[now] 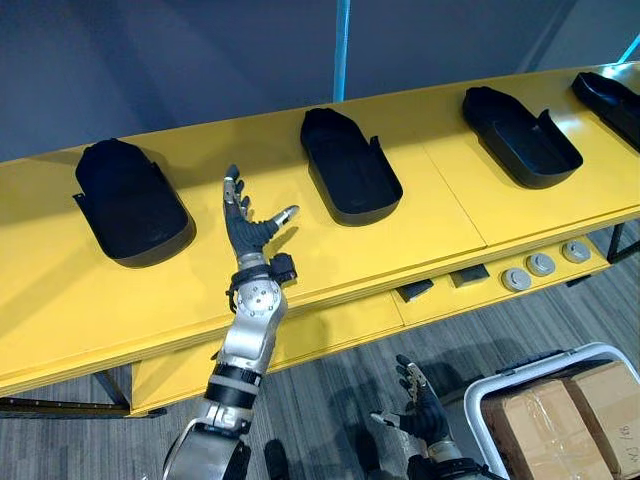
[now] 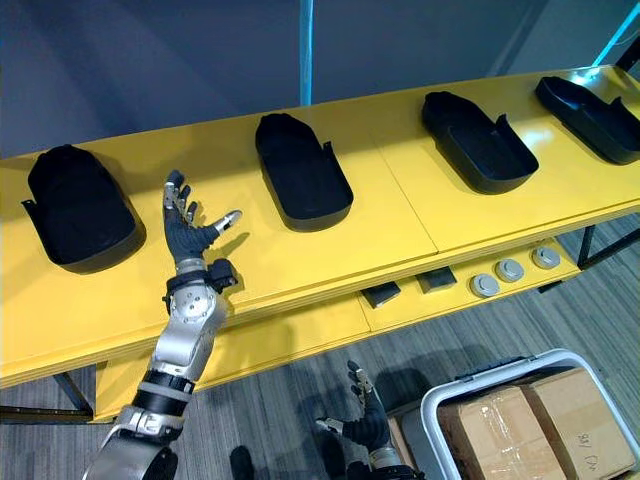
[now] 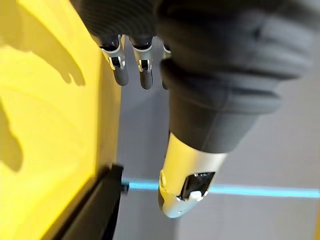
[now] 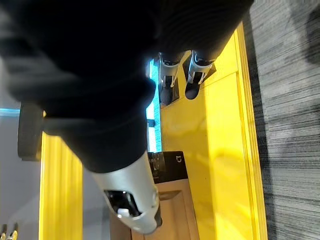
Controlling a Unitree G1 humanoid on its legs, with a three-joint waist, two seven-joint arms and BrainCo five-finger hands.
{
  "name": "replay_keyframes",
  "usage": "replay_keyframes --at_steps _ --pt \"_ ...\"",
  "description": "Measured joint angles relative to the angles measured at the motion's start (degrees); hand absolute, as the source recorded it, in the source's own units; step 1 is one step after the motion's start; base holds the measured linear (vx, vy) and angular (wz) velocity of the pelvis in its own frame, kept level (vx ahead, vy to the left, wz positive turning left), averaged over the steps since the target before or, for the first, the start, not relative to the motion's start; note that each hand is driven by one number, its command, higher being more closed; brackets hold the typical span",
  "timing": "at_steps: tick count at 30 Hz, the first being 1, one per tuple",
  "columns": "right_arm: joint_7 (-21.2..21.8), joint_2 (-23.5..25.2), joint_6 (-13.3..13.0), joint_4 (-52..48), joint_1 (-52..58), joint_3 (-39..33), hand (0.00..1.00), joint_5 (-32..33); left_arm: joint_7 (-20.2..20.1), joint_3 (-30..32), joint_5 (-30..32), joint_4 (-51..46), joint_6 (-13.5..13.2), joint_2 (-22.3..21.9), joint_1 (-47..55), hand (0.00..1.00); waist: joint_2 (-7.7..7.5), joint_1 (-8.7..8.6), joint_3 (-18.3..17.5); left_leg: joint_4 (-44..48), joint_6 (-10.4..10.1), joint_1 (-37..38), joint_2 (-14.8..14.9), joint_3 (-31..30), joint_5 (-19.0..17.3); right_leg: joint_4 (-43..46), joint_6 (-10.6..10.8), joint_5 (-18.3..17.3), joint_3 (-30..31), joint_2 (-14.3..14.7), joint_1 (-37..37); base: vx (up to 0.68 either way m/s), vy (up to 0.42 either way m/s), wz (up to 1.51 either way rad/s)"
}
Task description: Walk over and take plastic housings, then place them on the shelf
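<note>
Several black plastic housings lie in a row on the yellow shelf top: one at the left, one in the middle, one further right and one at the far right edge. My left hand is raised over the yellow surface between the left and middle housings, fingers straight and spread, holding nothing. Its fingers show above the yellow top in the left wrist view. My right hand hangs low in front of the shelf over the floor, fingers relaxed and empty.
A lower yellow ledge carries two small black blocks and three round grey buttons. A white-rimmed bin with taped cardboard boxes stands on the grey floor at the lower right. A blue-lit strip runs up the dark wall behind.
</note>
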Motion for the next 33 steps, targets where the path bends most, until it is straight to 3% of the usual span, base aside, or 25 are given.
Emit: replay_keyframes --at_steps 6,13,26,29,33 --pt "-0.95 -0.07 -0.02 -0.01 0.00 0.09 0.00 0.03 3.77 3.64 0.27 7.39 2.41 3.22 -6.93 0.00 -0.08 -0.12 2.32 -0.01 -0.01 -0.36 -0.12 0.26 -0.02 0.66 0.03 -0.01 0.47 -0.07 -0.81 -0.03 0.055 -0.03" --pt "-2.12 -0.40 -0.03 -0.01 -0.13 1.27 0.00 0.32 7.49 7.14 0.27 8.05 3.93 4.22 -7.32 0.00 -0.36 0.02 2.70 0.01 0.02 -1.15 -0.16 -0.26 0.02 0.69 -0.02 -0.08 -0.20 -0.11 -1.25 0.02 0.045 0.04" --pt "-2.20 -0.44 -0.08 0.06 -0.01 2.21 0.00 2.26 9.22 12.68 -0.71 10.89 4.51 6.42 -6.30 0.00 -0.59 0.49 2.86 0.00 0.13 -0.97 -0.33 -1.16 0.13 1.58 0.22 -0.54 -0.70 -0.14 -1.05 -0.01 0.041 0.03" --pt "-2.18 -0.44 -0.08 0.13 -0.02 2.19 0.00 2.26 10.04 12.81 -0.72 8.89 4.58 6.32 -3.55 0.00 -0.59 0.55 2.86 0.01 0.13 -0.55 -0.34 -1.45 0.13 1.79 0.27 -0.89 -0.83 -0.18 -0.62 0.02 0.038 0.06" --pt "-2.19 -0.33 -0.08 0.64 -0.13 1.81 0.00 2.25 9.97 11.80 -0.37 -3.55 4.31 4.09 4.00 0.00 -0.59 0.83 2.86 0.01 0.05 0.04 -0.35 -1.67 0.05 1.99 0.20 -1.32 -1.01 -0.18 -0.02 0.01 0.038 0.04"
